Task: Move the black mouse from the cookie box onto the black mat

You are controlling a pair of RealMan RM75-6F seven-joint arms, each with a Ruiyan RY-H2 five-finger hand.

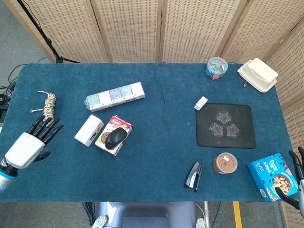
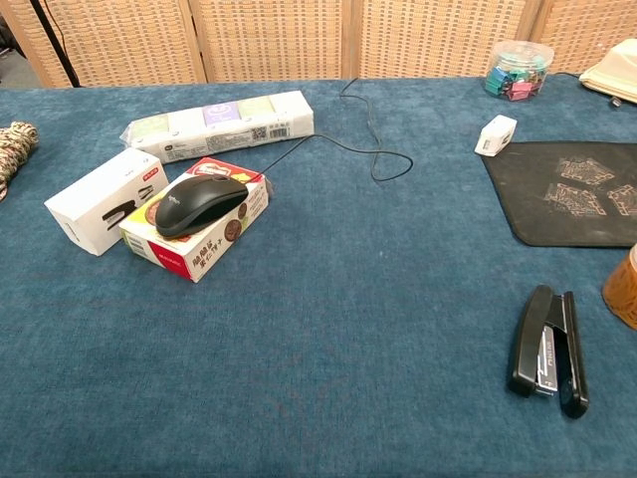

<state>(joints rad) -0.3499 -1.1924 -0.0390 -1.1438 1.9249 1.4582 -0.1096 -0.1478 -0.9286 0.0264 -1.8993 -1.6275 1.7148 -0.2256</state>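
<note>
Open counter [image 1: 156,156] lies between the cookie box [image 1: 114,135] and the black mat [image 1: 225,125]. Obstacles on that span: the mouse cable [image 1: 163,102], looped across the middle; a small white block [image 1: 201,102] at the mat's far left corner; a stapler [image 1: 194,175] and a brown cup [image 1: 225,163] near the mat's near edge.
</note>
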